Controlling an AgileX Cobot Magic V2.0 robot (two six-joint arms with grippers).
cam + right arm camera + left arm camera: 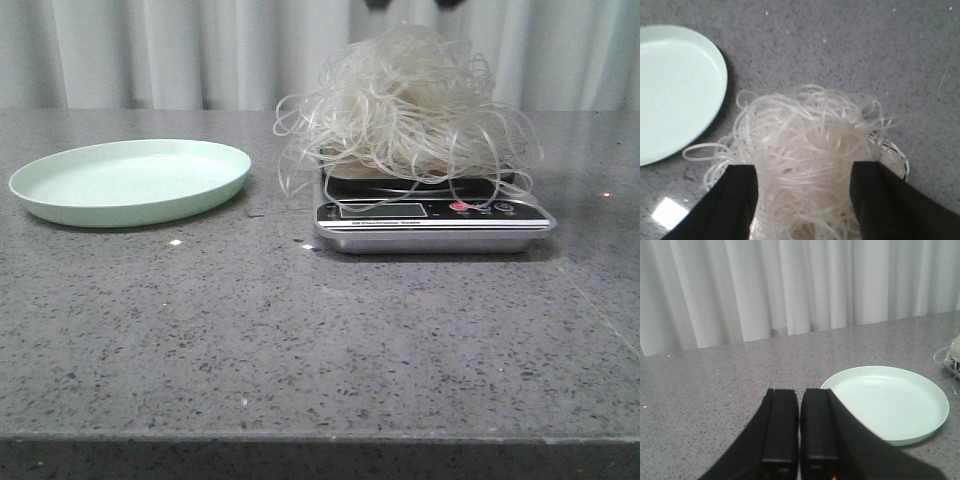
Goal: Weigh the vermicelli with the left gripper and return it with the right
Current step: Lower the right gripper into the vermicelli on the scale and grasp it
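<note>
While nearest the front camera, bare speckled grey tabletop across the whole lower frame. Farther back at left centre, pale green plate, empty. Right of centre, level with it and a little apart, silver digital kitchen scale, display and red button facing forward. On the scale, vermicelli: puffy tangle of translucent whitish strands, wider than the scale's platform, loose loops hanging over the sides. No clear long axis; roughly round mound. Behind everything, pale pleated curtain along the top.

At the very top of the front view, above the mound, two dark shapes cut off by the frame edge, probably fingertips of the right gripper. From the right wrist camera, wide-open jaws, empty, one dark finger either side of the noodle heap, strands filling the gap between; plate in the upper left corner of that frame. Judged: right arm much the nearer, mound directly beneath its jaws, so straight descent needed for the grasp.

From the left wrist camera, left gripper closed with fingers nearly touching, holding nothing, hovering near the plate, scale only a sliver at the right edge.
</note>
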